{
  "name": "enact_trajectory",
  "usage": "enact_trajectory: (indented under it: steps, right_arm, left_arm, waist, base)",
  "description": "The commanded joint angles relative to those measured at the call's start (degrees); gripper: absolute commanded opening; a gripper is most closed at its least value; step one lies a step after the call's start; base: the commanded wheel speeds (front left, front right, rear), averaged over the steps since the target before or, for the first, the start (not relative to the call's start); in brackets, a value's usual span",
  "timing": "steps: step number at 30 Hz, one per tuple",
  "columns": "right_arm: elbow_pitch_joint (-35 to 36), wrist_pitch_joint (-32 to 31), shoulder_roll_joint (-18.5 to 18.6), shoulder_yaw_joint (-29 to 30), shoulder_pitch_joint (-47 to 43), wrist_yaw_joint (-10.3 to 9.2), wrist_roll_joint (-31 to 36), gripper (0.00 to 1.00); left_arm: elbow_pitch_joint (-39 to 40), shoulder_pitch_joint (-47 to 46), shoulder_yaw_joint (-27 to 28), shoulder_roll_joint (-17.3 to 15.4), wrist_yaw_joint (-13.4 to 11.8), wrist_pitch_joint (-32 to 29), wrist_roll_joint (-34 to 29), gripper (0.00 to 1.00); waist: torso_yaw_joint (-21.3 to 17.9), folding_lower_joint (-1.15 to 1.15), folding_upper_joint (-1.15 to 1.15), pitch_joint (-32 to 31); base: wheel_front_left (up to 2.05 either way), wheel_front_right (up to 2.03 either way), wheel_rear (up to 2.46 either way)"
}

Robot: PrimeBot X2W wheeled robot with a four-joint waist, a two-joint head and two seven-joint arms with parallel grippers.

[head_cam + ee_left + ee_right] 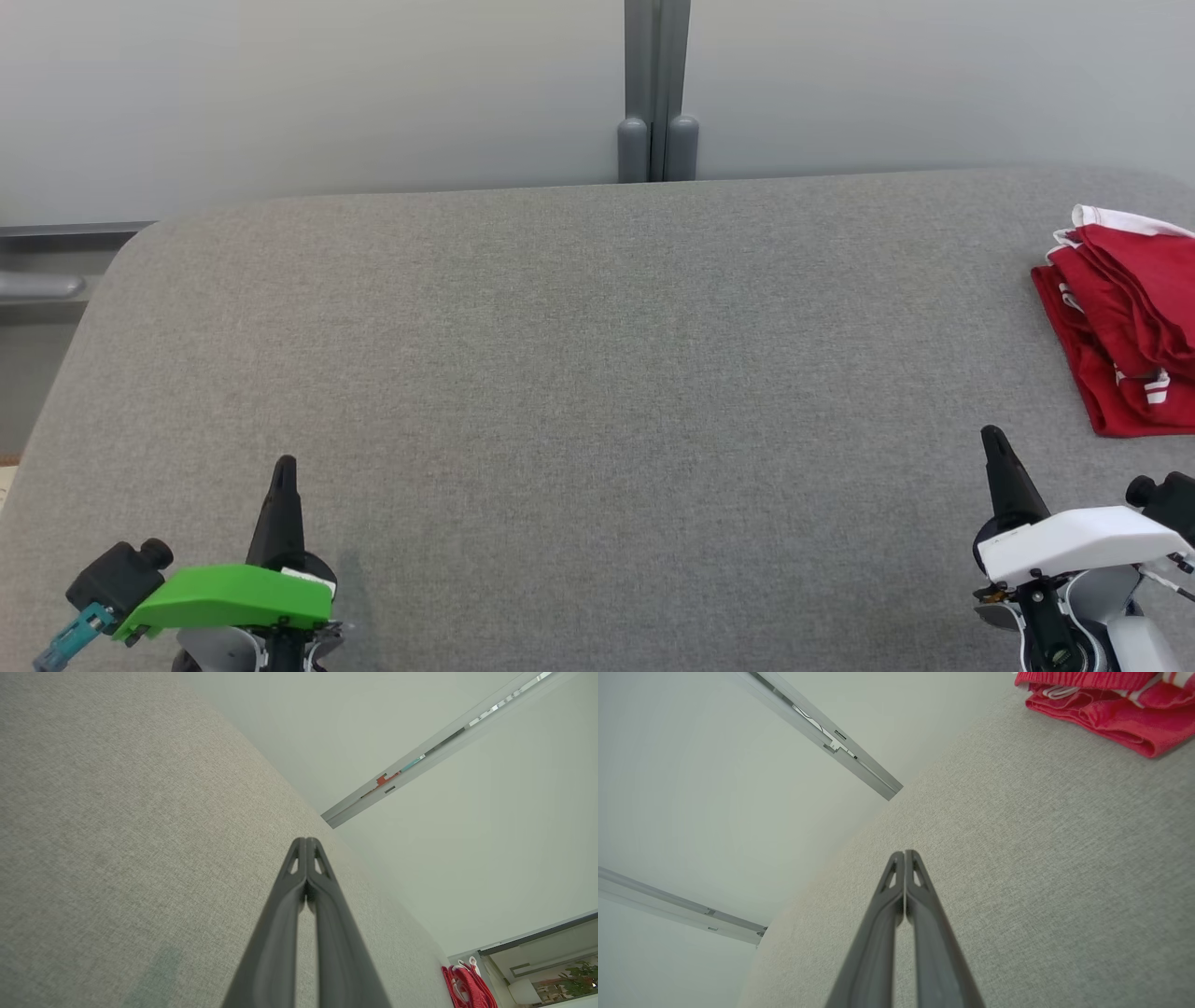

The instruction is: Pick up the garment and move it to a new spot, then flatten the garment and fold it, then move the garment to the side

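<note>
Head view: the soft, light garment (1125, 322) is judged best pinched at an edge; fingers of the left gripper (283, 469) and right gripper (993, 441) are pressed together.

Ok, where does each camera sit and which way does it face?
Head view: on the head, facing forward and down at the grey fabric table; left gripper lower left, right gripper lower right.
Left wrist view: on that wrist, along its shut fingers, across the table to the pale wall.
Right wrist view: likewise, along its shut fingers.
All share the folded red-and-white garment.
</note>
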State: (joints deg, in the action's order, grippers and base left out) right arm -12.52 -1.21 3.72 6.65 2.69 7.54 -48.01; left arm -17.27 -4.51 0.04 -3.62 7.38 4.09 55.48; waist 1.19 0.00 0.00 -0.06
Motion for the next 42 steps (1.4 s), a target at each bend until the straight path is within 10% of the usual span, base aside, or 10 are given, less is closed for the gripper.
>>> enact_trajectory:
  steps: [1,42]
  right_arm:
    - [0.47,-0.24,0.06,0.00,1.47,-0.04,-2.07,0.00]
    - [-0.72,-3.34,-0.42,-0.06,2.93,-0.05,-27.43,0.00]
  left_arm:
    - [0.78,-1.46,0.59,-0.10,0.07,-0.39,1.81,0.00]
    - [2.34,-1.87,4.28,0.38,0.14,-6.60,22.86,0.00]
  waist:
    - [-0.02,0.00,0.00,0.00]
    - [-0.62,0.00,0.00,0.12]
  base:
    - [0.00,0.00,0.00]
    - [0.00,0.00,0.00]
